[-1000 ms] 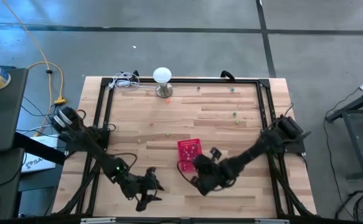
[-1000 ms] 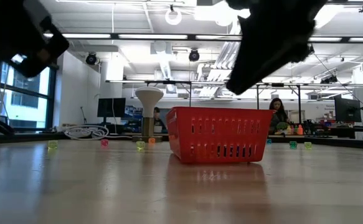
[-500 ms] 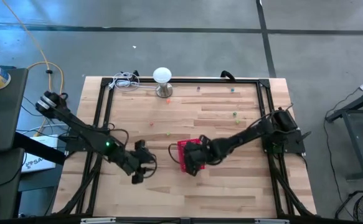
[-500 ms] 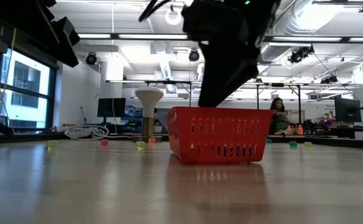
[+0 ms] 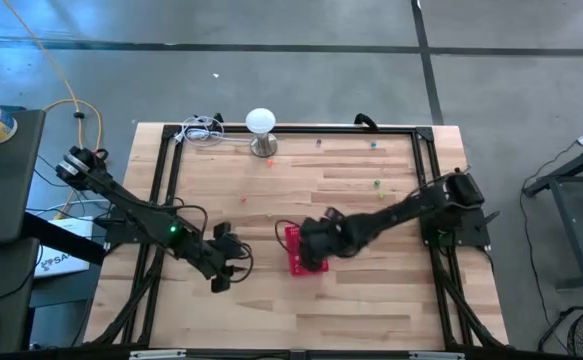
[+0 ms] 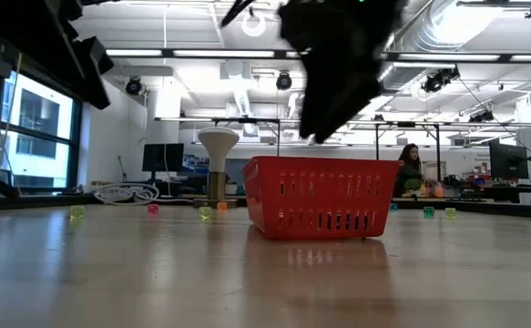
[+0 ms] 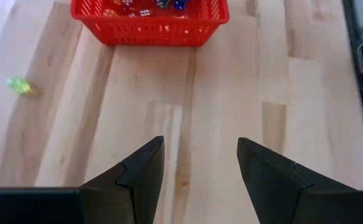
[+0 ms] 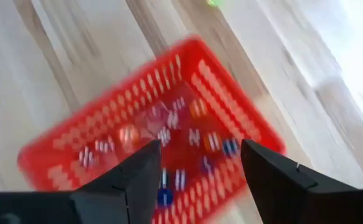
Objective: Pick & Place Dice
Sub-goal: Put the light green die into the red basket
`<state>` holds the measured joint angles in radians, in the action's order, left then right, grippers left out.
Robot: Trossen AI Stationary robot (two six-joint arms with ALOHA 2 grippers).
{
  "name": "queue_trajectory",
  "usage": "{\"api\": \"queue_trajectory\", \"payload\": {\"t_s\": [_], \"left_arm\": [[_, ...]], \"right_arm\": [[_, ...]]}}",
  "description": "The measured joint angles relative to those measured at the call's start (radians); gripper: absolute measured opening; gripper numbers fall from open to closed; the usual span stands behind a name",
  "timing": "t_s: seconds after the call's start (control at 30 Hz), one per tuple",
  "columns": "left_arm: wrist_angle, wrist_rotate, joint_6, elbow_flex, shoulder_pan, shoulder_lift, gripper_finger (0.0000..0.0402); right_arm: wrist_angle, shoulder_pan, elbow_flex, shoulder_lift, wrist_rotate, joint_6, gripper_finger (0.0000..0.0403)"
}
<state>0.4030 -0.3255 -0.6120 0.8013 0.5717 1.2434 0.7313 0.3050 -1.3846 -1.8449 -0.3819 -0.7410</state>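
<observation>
The red basket (image 5: 304, 255) stands on the wooden table and holds several dice (image 8: 197, 137) in mixed colours. My right gripper (image 8: 200, 163) hangs open above the basket, nothing between its fingers; in the low view it is the dark shape (image 6: 338, 64) over the basket (image 6: 320, 196). My left gripper (image 7: 200, 149) is open and well above bare wood left of the basket (image 7: 147, 22), pointing at it. Loose dice lie on the table: a green one (image 7: 18, 84) near the left gripper, others farther off (image 5: 378, 183) (image 5: 270, 215).
A white dome-topped lamp (image 5: 260, 125) stands at the far edge beside a coil of cable (image 5: 201, 130). More loose dice lie near the far edge (image 5: 319, 142) (image 5: 373, 144). A black frame (image 5: 166, 180) borders the table. A person (image 6: 409, 164) sits in the room beyond.
My right gripper has gone from the basket's near side toward the far edge and now hangs over the basket. My left gripper has moved from the near edge toward the far edge, then held still left of the basket. The basket has stayed in place.
</observation>
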Motion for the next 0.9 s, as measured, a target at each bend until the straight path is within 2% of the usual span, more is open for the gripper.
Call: {"api": "queue_trajectory", "payload": {"t_s": [0.17, 0.33, 0.43, 0.6, 0.9], "left_arm": [[0.012, 0.022, -0.062, 0.000, 0.024, 0.000, 0.0196], [0.011, 0.022, -0.070, 0.000, 0.034, 0.000, 0.0196], [0.011, 0.021, -0.061, 0.000, 0.018, 0.000, 0.0196], [0.012, 0.020, -0.059, 0.000, -0.019, 0.000, 0.0196], [0.029, 0.018, -0.068, 0.000, -0.029, 0.000, 0.0196]], "right_arm": [[0.243, 0.131, -0.002, 0.045, -0.151, -0.309, 0.0207], [0.581, 0.227, 0.005, 0.046, -0.165, -0.682, 0.0205], [0.666, 0.225, 0.045, 0.054, -0.166, -0.782, 0.0205], [0.629, 0.183, 0.195, 0.169, -0.162, -0.808, 0.0205], [0.346, 0.130, 0.610, 0.465, -0.189, -0.872, 0.0204]]}}
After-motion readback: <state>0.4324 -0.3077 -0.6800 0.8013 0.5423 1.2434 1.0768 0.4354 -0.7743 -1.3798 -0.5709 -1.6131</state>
